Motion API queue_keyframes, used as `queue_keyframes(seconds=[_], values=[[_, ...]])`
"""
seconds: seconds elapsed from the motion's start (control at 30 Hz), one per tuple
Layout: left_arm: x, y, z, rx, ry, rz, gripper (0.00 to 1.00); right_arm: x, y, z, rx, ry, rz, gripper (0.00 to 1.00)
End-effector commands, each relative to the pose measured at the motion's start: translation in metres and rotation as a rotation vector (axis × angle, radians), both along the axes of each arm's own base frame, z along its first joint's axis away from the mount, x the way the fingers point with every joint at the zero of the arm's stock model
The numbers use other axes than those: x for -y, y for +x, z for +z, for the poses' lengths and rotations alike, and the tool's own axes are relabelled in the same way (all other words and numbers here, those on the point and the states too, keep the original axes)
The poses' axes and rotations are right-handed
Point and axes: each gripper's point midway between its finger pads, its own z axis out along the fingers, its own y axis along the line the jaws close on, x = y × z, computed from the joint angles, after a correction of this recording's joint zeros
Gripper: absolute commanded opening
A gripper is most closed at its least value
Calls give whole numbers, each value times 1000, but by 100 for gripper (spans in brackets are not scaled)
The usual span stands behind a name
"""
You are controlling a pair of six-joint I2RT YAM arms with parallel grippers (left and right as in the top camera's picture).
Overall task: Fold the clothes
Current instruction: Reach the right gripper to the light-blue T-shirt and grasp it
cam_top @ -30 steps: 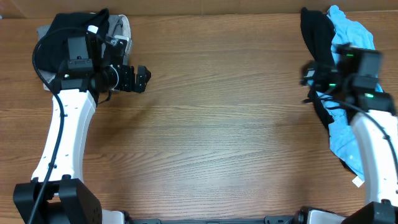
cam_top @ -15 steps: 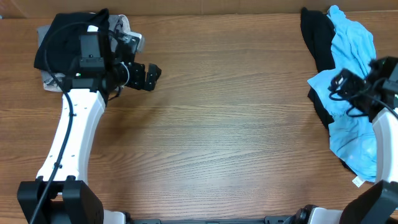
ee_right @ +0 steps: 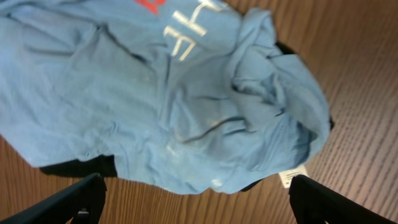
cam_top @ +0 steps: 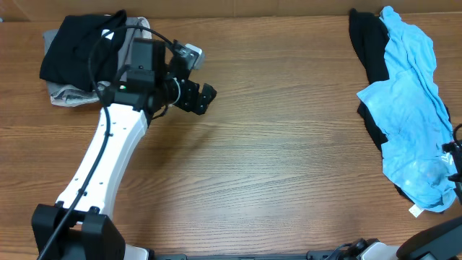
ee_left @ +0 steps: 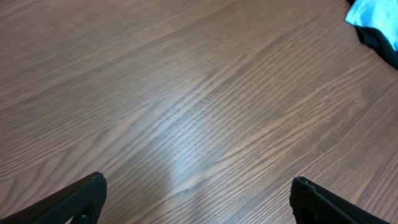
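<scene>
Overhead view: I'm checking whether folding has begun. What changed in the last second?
The left gripper swung from the black pile out toward the middle of the table; the right gripper moved to the right edge of the view and lower, still over the blue T-shirt. Nothing grasped; both piles unmoved.

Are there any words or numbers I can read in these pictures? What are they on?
White print on the light blue T-shirt: a few blocky letters, cut off at the picture's edge; no whole word readable.
Red print beside it: only a corner shows; unreadable.
White tag at the shirt's edge: too small to read.
</scene>
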Motion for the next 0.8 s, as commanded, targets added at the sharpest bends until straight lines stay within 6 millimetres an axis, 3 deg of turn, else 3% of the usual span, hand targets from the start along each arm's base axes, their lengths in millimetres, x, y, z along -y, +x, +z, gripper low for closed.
queue_keyframes(seconds=[0.0, 0.27, 0.6, 0.77], values=[[13, 4, -10, -26, 2, -23, 95, 6, -8, -1, 2, -14, -36, 96], [18, 5, -23, -62, -2, -18, 93, 8, -8, -20, 16, -25, -61, 91], [20, 12, -18, -23, -10, -18, 93, 26, -14, -21, -27, -116, -89, 85], [20, 14, -17, -15, -12, -18, 93, 29, -16, -29, -37, -137, -84, 75]])
